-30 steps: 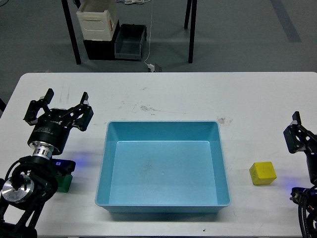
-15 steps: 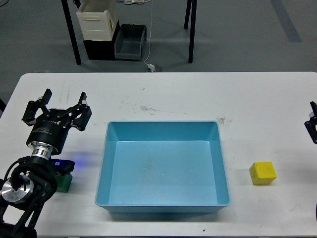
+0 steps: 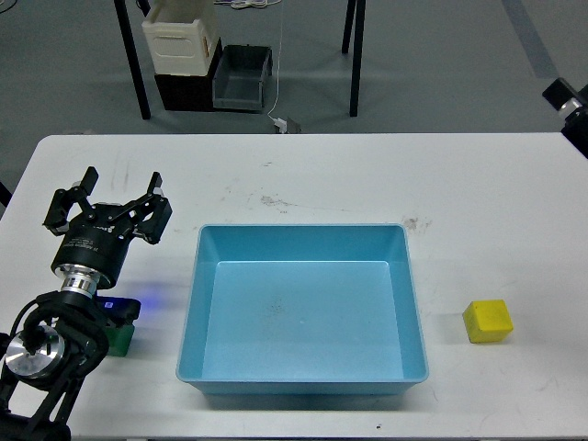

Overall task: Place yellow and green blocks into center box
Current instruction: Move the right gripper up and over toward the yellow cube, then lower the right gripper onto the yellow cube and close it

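Observation:
The blue center box (image 3: pixel 195 303) sits open and empty in the middle of the white table. The yellow block (image 3: pixel 487 322) lies on the table to the right of the box. The green block (image 3: pixel 120 338) lies left of the box, mostly hidden under my left arm. My left gripper (image 3: pixel 122 186) is open and empty, above and beyond the green block. Only a dark piece of my right gripper (image 3: pixel 570 99) shows at the upper right edge, far from the yellow block; its fingers cannot be told apart.
The white table (image 3: pixel 312 175) carries scuff marks behind the box. Beyond its far edge stand black table legs (image 3: pixel 136 64), a white crate (image 3: pixel 182 41) and a grey bin (image 3: pixel 243 78) on the floor.
My right arm has risen from the lower right, near the yellow block, to the upper right edge of the view. My left arm has barely moved. The blocks have not moved.

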Controlling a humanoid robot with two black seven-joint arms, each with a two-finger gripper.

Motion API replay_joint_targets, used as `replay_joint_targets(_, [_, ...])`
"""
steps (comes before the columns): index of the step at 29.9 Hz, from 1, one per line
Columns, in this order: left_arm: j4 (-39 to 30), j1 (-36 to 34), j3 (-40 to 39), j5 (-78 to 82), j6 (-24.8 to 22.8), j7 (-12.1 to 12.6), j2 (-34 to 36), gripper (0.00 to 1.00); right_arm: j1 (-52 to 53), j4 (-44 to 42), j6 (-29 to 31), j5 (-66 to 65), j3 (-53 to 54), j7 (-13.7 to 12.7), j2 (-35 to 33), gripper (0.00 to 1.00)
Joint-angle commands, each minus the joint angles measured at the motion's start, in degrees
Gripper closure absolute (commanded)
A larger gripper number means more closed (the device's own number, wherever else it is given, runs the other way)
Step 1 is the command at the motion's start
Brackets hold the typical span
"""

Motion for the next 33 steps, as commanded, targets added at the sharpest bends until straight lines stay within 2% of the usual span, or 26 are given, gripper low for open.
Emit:
replay_joint_targets(1, [0.43, 0.0, -0.01, -0.05, 0.12, 0.02, -0.01, 0.0, 2.97, -0.34, 1.25, -0.11, -9.31, 1.27, -14.66, 0.02])
replay_joint_targets(6, [0.43, 0.0, -0.01, -0.05, 0.12, 0.02, -0.01, 0.0, 14.91, -0.34, 7.05, -2.99, -23.71, 1.27, -18.9, 0.03])
replay_joint_targets(9, [0.43, -0.09, -0.01, -0.05, 0.12, 0.02, -0.01, 0.0, 23.6, -0.61, 12.05, -10.8, -32.41, 1.27, -19.43, 0.09])
replay_joint_targets(12, [0.43, -0.09, -0.01, -0.05, 0.12, 0.02, -0.01, 0.0, 30.73, -0.44, 14.7, -19.33, -40.41, 1.27, -19.08, 0.1])
replay_joint_targets(25, [1.66, -0.36, -0.18, -0.14, 0.12, -0.06, -0.18, 0.0, 50.08, -0.78, 15.15, -22.19, -68.99, 1.27, -11.44, 0.1])
replay_joint_targets(33, [1.66, -0.44, -0.27, -0.14, 0.2, -0.15, -0.27, 0.0, 55.18, -8.77, 15.23, -22.19, -79.81, 1.27, -2.92, 0.09])
